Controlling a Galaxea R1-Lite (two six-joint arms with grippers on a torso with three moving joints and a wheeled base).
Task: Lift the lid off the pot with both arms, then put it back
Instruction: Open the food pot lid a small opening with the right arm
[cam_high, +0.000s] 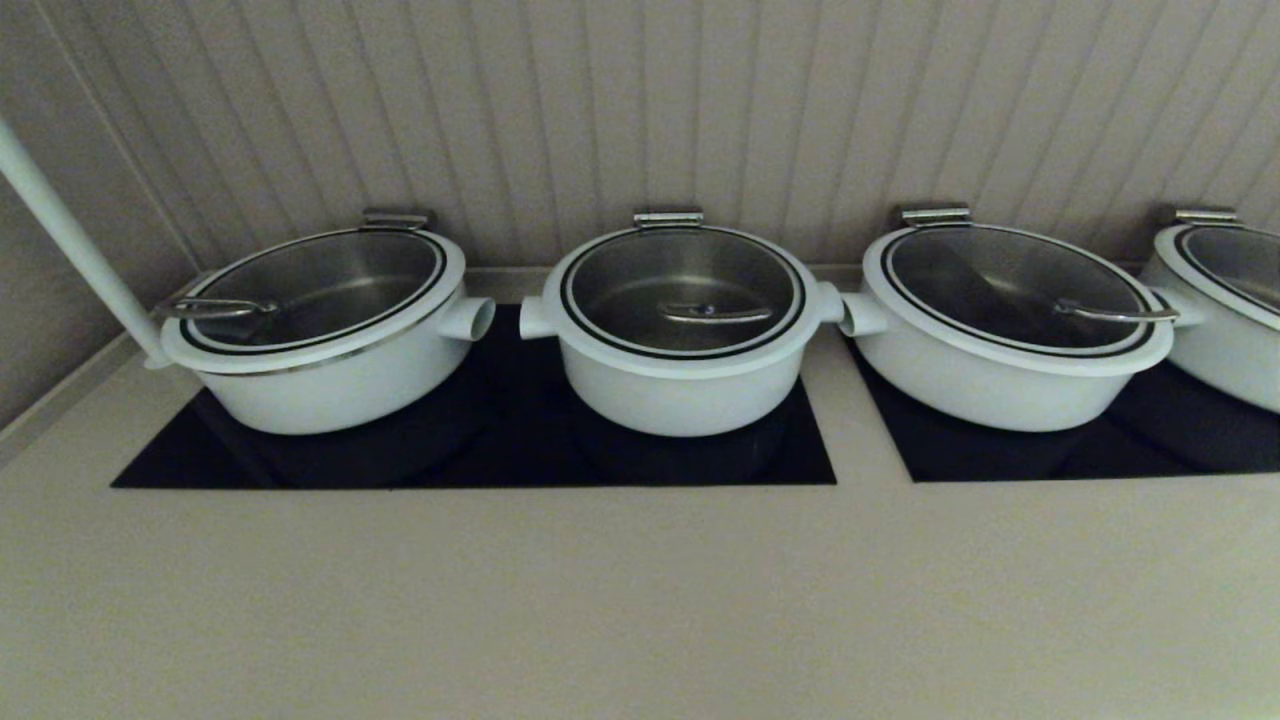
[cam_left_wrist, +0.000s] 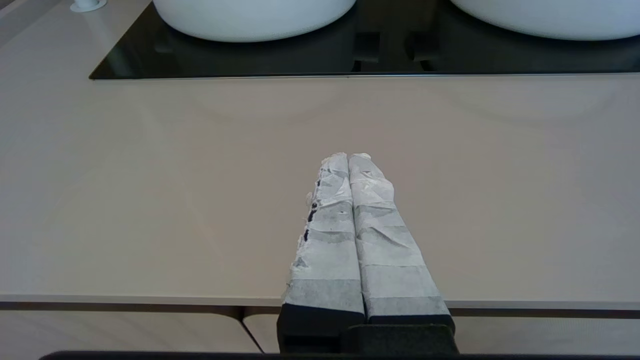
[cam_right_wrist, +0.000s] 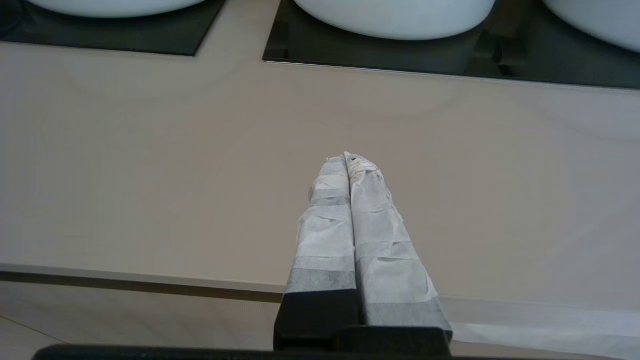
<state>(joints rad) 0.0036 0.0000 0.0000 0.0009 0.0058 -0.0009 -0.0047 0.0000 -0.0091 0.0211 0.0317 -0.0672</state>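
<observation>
The pot is the round white one in the middle of the row, with a stubby handle on each side. The glass lid lies shut on it, its curved steel bar handle near the middle of the glass. Neither gripper shows in the head view. My left gripper is shut and empty, low over the beige counter near its front edge; the pot's base lies far ahead. My right gripper is also shut and empty over the counter, with the pot's base far ahead.
A wider white pot stands left of the task pot, and two more stand to the right, on black cooktops. A white pole rises at the far left. A ribbed wall stands behind.
</observation>
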